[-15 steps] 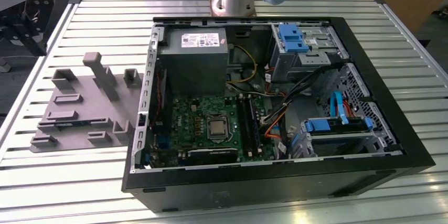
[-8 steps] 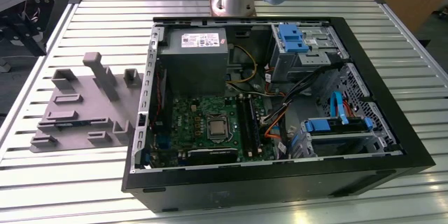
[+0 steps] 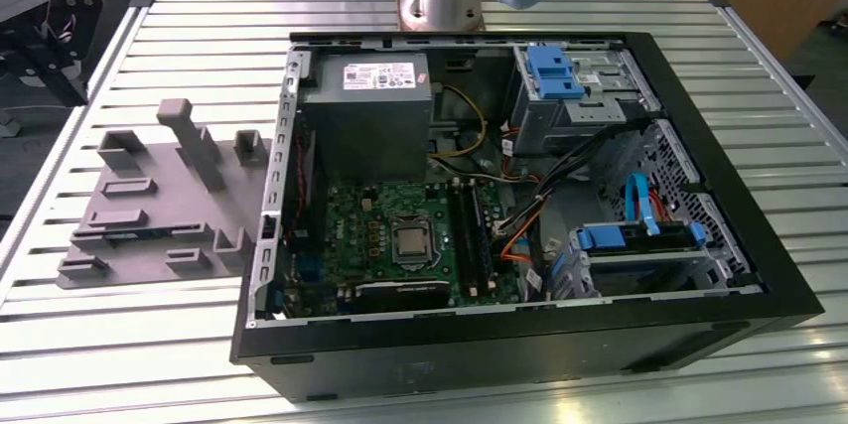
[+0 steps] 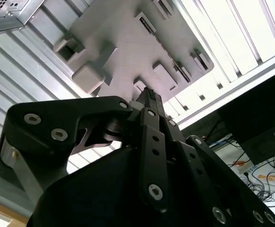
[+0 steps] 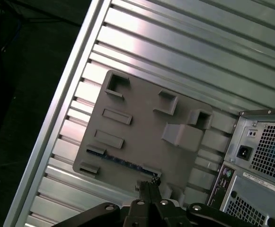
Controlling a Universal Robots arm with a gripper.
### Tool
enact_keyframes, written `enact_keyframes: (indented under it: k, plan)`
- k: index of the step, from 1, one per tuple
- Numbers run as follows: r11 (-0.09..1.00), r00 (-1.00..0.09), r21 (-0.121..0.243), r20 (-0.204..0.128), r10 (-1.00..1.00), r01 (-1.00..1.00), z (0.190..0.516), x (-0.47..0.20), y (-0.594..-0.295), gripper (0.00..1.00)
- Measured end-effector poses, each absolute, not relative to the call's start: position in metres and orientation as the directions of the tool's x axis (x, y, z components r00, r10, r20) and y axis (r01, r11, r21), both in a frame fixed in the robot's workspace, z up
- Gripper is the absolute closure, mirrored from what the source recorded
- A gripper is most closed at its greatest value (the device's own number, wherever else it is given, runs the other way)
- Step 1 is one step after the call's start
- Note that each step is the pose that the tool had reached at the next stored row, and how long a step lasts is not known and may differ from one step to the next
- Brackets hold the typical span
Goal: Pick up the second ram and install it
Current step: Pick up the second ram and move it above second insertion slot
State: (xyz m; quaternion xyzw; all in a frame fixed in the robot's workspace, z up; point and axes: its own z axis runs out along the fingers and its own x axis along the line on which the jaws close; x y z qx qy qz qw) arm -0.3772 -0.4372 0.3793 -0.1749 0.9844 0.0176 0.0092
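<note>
The black metal gripper (image 5: 149, 184) hangs above the flat grey plastic fixture plate (image 5: 142, 118), its jaws drawn together on nothing. The long, thin dark green-black second ram (image 5: 123, 162) lies along that fixture's edge, near the fingertips, well apart from the open black computer case (image 3: 530, 350).
</note>
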Motion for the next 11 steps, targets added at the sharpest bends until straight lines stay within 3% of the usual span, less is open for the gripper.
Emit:
enact_keyframes:
  k: [11]
  plan:
    - [0.884, -0.885, 0.031, -0.024, -0.466, -0.466, 0.3792, -0.3772, -0.4372, 0.89]
